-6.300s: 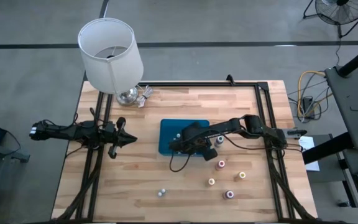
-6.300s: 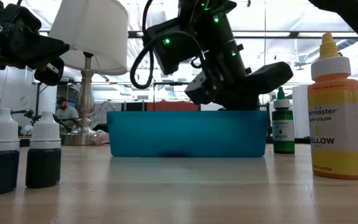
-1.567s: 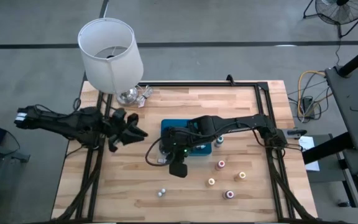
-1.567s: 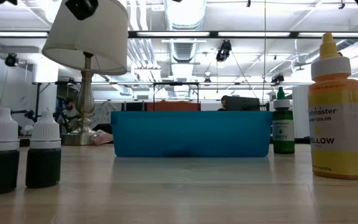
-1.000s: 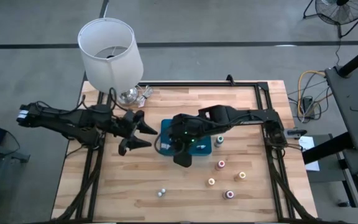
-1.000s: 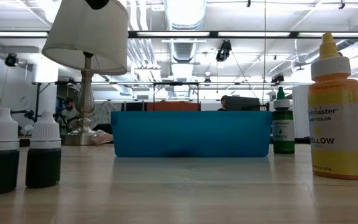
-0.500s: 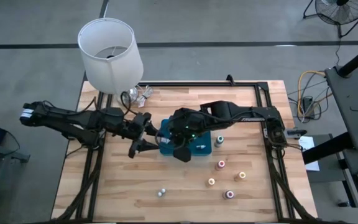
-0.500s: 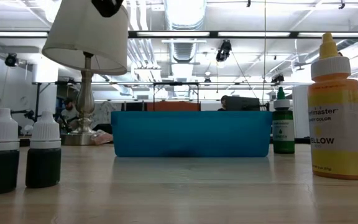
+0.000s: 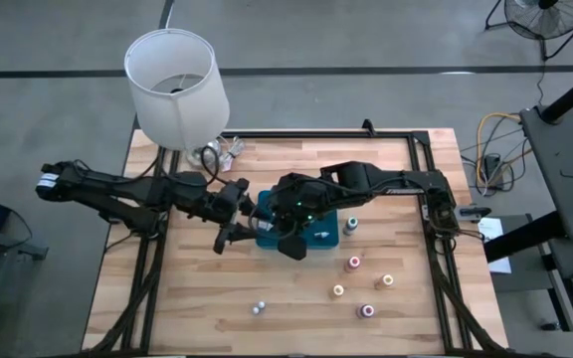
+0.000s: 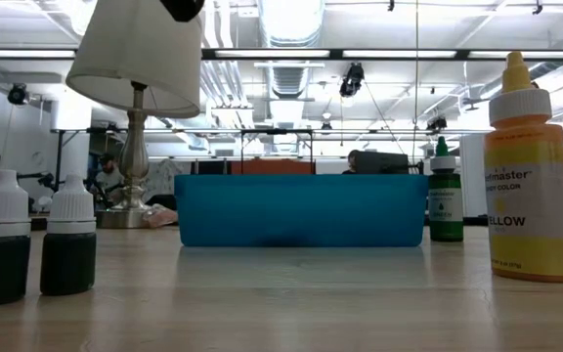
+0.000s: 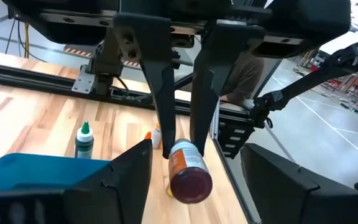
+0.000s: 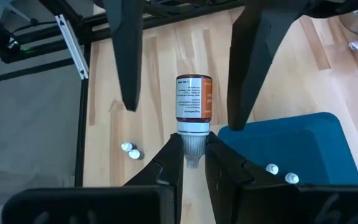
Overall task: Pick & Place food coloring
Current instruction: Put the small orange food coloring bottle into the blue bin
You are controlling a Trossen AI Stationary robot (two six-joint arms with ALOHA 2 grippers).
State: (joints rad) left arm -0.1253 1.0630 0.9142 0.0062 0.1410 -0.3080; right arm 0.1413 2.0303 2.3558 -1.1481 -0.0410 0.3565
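Figure: I am watching the right gripper point(image 12: 192, 149) clamping one food coloring bottle point(image 12: 194, 99) by its white cap, above the left edge of the single blue tray point(image 12: 316, 143). The left gripper point(image 9: 239, 213) is holding its fingers apart, flanking that bottle without touching it. Two white-capped bottles point(image 12: 269, 168) are lying in the tray. Five coloured-cap bottles point(image 9: 354, 264) and a white-capped pair point(image 9: 259, 308) are standing on the table point(image 9: 197, 298). One lamp point(image 9: 175, 85) is standing at the far left corner.
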